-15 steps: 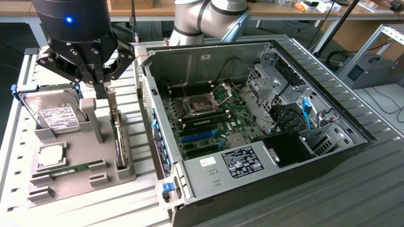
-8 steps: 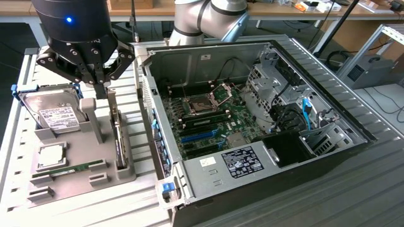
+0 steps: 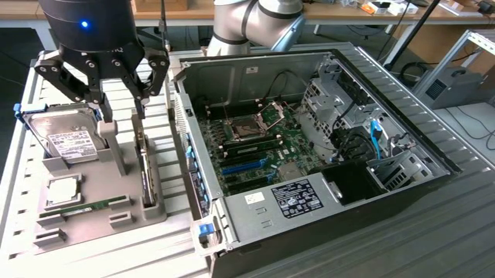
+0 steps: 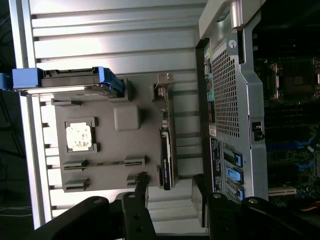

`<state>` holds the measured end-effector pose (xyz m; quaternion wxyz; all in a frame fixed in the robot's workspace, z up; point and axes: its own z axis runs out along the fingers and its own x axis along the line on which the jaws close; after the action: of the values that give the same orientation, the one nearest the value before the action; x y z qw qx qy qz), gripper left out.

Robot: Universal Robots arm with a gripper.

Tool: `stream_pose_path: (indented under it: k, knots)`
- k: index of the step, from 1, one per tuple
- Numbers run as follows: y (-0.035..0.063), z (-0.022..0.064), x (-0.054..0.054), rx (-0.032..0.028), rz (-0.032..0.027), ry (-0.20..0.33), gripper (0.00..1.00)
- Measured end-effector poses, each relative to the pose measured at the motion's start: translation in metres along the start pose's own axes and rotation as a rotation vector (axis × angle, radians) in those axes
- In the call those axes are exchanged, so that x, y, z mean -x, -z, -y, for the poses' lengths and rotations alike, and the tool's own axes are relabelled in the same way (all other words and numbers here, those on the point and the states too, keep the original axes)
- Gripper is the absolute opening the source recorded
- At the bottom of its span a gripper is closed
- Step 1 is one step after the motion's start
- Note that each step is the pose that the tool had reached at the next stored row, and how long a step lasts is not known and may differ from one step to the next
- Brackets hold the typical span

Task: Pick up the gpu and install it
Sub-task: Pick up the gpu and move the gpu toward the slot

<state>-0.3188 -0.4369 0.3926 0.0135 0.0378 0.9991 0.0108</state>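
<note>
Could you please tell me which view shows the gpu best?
The wrist view: the dark, flat gpu with its silvery end bracket stands on edge in the grey tray, full length unobstructed. The exterior view shows it as a narrow sliver.

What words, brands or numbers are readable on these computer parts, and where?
No text can be read.
On the hard drive, the white label: too small.
In the computer case, the black label: blurred.
Beside it, the white sticker: blurred.
On its back wall, a small sticker: too small.
On the gpu's edge, a small mark: too small.
</note>
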Motion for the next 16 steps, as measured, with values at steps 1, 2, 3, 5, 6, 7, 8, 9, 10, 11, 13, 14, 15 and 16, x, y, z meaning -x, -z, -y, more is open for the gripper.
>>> stream_pose_path:
  k: [1, 2, 3, 5, 6, 7, 8, 9, 10, 11, 13, 14, 15, 16]
  knots:
    - [0.0, 0.0, 0.0, 0.0, 0.0, 0.0, 0.48]
    - [0.0, 0.0, 0.0, 0.0, 0.0, 0.0, 0.48]
    - [-0.0002, 0.0, 0.0, -0.0001, -0.0001, 0.0, 0.48]
    - [-0.0017, 0.0001, 0.0, 0.0001, 0.0001, 0.0, 0.48]
    - [-0.0035, 0.0001, 0.0, 0.0, 0.0, 0.0, 0.48]
    - [-0.0056, 0.0001, 0.0, 0.0, -0.0001, 0.0, 0.48]
    - [-0.0083, 0.0002, 0.0, 0.0, 0.0, 0.0, 0.48]
    - [-0.0107, 0.0002, 0.0, 0.0, 0.0, 0.0, 0.48]
    - [-0.0125, 0.0003, 0.0, 0.0, 0.0, 0.0, 0.48]
    - [-0.0147, 0.0003, 0.0, 0.0, 0.0, 0.0, 0.48]
    - [-0.0187, 0.0004, -0.001, 0.0, 0.0, 0.0, 0.48]
    - [-0.0205, 0.0005, -0.001, -0.0001, -0.0001, 0.0, 0.48]
    - [-0.0222, 0.0005, -0.001, 0.0, 0.0, 0.0, 0.48]
    - [-0.0244, 0.0005, -0.001, 0.0, 0.0, 0.0, 0.48]
